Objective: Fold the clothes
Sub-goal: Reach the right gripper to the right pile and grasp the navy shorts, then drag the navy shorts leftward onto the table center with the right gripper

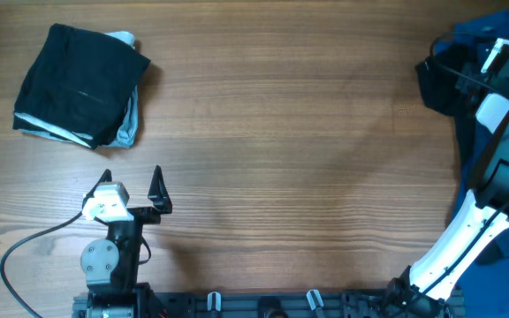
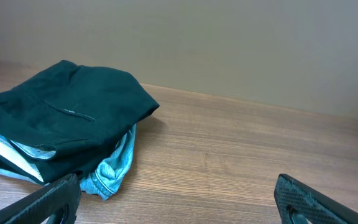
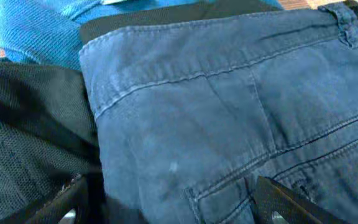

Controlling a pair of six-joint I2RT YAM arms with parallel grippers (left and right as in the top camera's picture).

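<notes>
A dark navy denim garment (image 3: 229, 112) with stitched seams and a pocket fills the right wrist view. It lies over a black mesh garment (image 3: 30, 137) and a bright blue one (image 3: 36, 31). My right gripper (image 3: 173, 205) is low over the denim with its jaws wide apart, one finger by the black mesh and the other on the pocket seam. In the overhead view this pile of clothes (image 1: 480, 31) sits at the far right under my right arm (image 1: 502, 115). My left gripper (image 1: 132, 187) stands open and holds nothing.
A folded stack sits at the far left: a black garment (image 1: 78, 84) over a pale blue one (image 1: 129, 124). In the left wrist view the black garment (image 2: 67, 118) and the pale blue one (image 2: 114, 168) lie just ahead of the fingers (image 2: 42, 202). A black cable (image 1: 25, 252) loops by the left arm's base.
</notes>
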